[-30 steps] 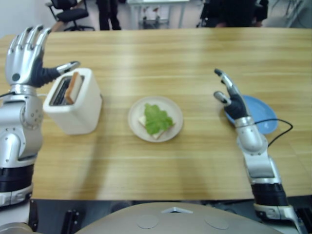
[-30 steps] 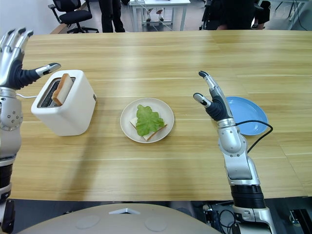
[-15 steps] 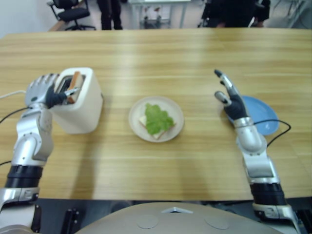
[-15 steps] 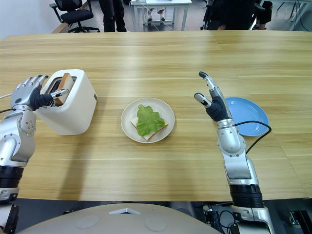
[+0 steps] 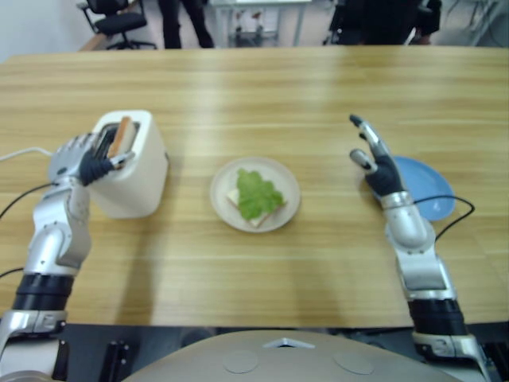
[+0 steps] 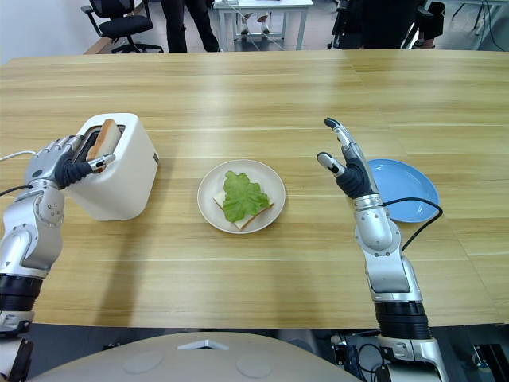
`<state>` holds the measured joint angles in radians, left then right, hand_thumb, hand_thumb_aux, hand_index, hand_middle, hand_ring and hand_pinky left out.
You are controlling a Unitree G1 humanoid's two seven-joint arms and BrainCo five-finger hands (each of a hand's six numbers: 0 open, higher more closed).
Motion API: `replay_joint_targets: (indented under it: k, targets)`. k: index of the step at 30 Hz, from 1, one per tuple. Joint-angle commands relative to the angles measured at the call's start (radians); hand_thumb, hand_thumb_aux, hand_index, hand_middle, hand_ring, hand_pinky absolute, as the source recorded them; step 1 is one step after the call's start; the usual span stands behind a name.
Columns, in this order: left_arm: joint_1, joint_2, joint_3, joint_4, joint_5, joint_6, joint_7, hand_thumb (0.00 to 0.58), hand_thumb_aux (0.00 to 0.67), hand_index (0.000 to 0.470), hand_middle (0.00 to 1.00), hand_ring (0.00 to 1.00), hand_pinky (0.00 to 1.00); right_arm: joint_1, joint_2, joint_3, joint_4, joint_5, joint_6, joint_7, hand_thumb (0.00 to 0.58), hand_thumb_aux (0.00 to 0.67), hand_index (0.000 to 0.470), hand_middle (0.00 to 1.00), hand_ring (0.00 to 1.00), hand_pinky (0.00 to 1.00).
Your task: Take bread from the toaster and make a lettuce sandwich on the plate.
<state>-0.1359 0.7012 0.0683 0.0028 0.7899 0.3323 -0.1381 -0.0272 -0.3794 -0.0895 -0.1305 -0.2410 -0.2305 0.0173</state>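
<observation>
- Step in hand: I am taking the second slice of bread (image 6: pixel 104 137) out of the toaster (image 6: pixel 119 187). The slice stands upright in the slot at the left of the table.
- Left hand (image 6: pixel 56 163): it is against the toaster's left side. The fingers are still open, with the tips at the slot's near end, just beside the slice. I judge that they have no hold on it yet.
- Right hand (image 6: pixel 350 167): it is raised at the right, by the left edge of the blue plate (image 6: pixel 409 191). The fingers are spread straight and hold nothing.
- Plate (image 6: pixel 268 178): it is at centre and carries a base slice (image 6: pixel 254 213) with lettuce (image 6: pixel 237 195) laid on top.
- Next move: pinch the slice across its faces, lift it straight up clear of the slot, carry it right and lay it flat over the lettuce.
- Caution: a sideways pull could tip the toaster.
</observation>
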Motion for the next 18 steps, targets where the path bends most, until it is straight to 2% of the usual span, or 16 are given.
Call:
replay_joint_targets:
  k: [1,2,3,12,18]
  targets:
    - [0.003,-0.003,0.003,0.021,-0.025,0.003,0.012,0.578,0.628,0.431,0.10,0.10,0.10,0.011,-0.006,-0.013,-0.001,-0.005,0.006,0.005,0.000,0.000,0.000,0.00,0.00,0.00]
    - [0.002,-0.004,0.005,0.020,-0.034,0.001,0.017,0.580,0.670,0.460,0.44,0.44,0.44,0.011,-0.006,-0.013,-0.001,-0.006,0.007,0.005,0.000,0.000,0.000,0.00,0.00,0.00]
    - [0.001,-0.004,0.006,0.019,-0.039,-0.001,0.019,0.580,0.670,0.460,0.97,0.97,0.97,0.011,-0.007,-0.013,-0.001,-0.007,0.007,0.005,0.000,0.000,0.000,0.00,0.00,0.00]
    - [-0.011,-0.020,0.039,-0.027,-0.094,-0.054,0.113,0.580,0.670,0.460,1.00,1.00,1.00,0.015,-0.008,-0.010,-0.003,-0.025,0.008,0.001,0.000,0.000,0.000,0.00,0.00,0.00]
    - [-0.014,-0.044,0.150,-0.171,-0.134,-0.148,0.275,0.580,0.670,0.460,1.00,1.00,1.00,0.016,-0.006,-0.009,-0.002,-0.030,0.009,0.001,0.000,0.000,0.000,0.00,0.00,0.00]
